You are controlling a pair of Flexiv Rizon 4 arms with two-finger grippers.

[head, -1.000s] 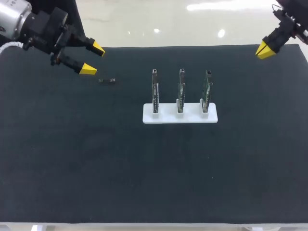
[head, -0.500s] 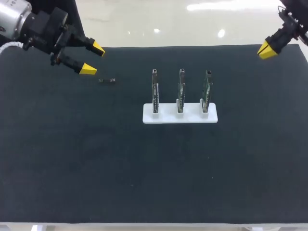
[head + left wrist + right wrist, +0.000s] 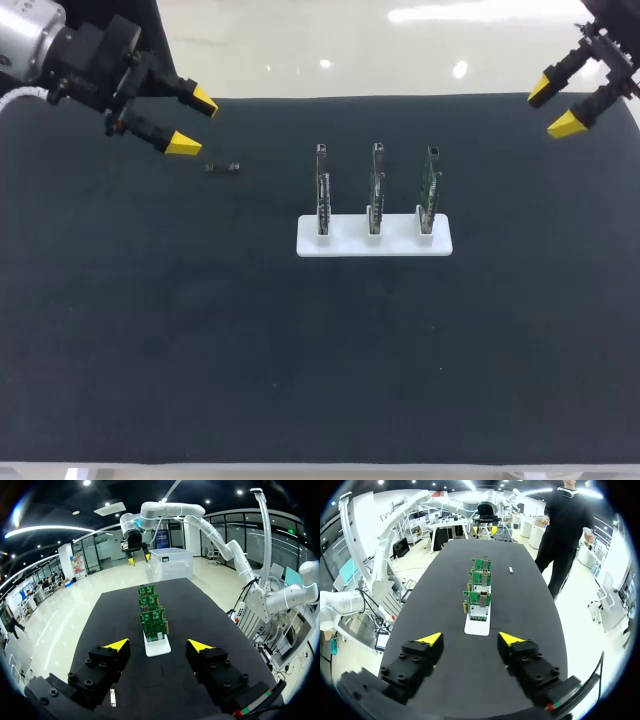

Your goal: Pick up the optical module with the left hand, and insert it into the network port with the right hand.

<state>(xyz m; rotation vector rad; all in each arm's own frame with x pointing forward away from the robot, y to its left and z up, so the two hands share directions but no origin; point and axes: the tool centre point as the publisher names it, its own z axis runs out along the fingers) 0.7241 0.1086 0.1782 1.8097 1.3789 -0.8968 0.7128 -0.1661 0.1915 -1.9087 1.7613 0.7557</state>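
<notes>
The optical module [image 3: 223, 167], a small dark piece, lies on the black table [image 3: 200, 330] left of the white stand [image 3: 374, 246]; it also shows as a pale sliver [image 3: 113, 697] under one finger of my left gripper and far off [image 3: 510, 569]. Three upright green network cards [image 3: 375, 188] stand in the stand. My left gripper [image 3: 192, 122] hovers open just up and left of the module, nothing between its fingers [image 3: 159, 645]. My right gripper [image 3: 553, 107] hangs open and empty over the table's far right corner [image 3: 470, 639], looking along the row of cards [image 3: 480, 597].
The stand [image 3: 157, 647] with its cards [image 3: 152, 617] sits in the table's middle, ahead of both grippers. Black cloth covers the table out to its edges.
My right gripper's fingers have spread apart from a shut state, staying at the far right corner. The left arm and the module have not moved.
</notes>
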